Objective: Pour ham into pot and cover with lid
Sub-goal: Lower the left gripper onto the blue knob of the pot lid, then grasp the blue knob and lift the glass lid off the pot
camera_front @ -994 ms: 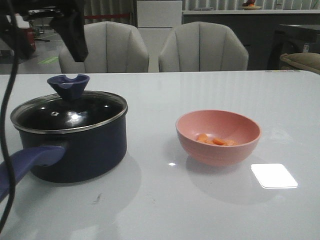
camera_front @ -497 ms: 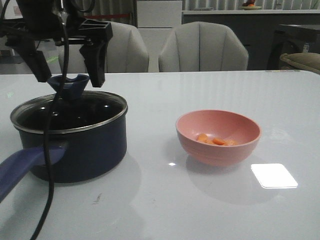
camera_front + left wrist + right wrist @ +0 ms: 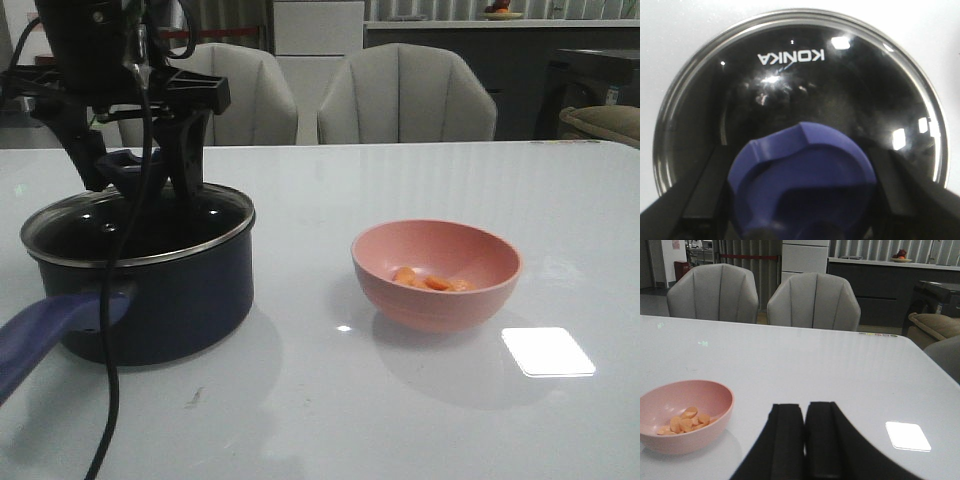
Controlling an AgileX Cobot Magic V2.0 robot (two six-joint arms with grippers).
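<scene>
The dark navy pot [image 3: 170, 295] stands at the left of the table, its purple-blue handle [image 3: 45, 330] pointing toward me. The glass lid [image 3: 135, 228] rests on it. My left gripper [image 3: 140, 172] is closed on the blue knob, with one finger [image 3: 697, 197] on each side; the lid [image 3: 790, 85] reads KONKA. The ham lies in the pink bowl [image 3: 440, 305] at the middle right. My right gripper [image 3: 804, 440] is shut and empty, hovering beside the bowl [image 3: 700, 437] with the ham [image 3: 685, 421].
Two grey chairs [image 3: 405, 95] stand behind the table's far edge. A bright light reflection [image 3: 547, 351] lies on the white table [image 3: 330, 410] to the right of the bowl. The left arm's cable [image 3: 125, 300] hangs down in front of the pot.
My left gripper has come down from above the pot, and its fingers now grip the lid's knob. Pot, lid and bowl have not moved.
</scene>
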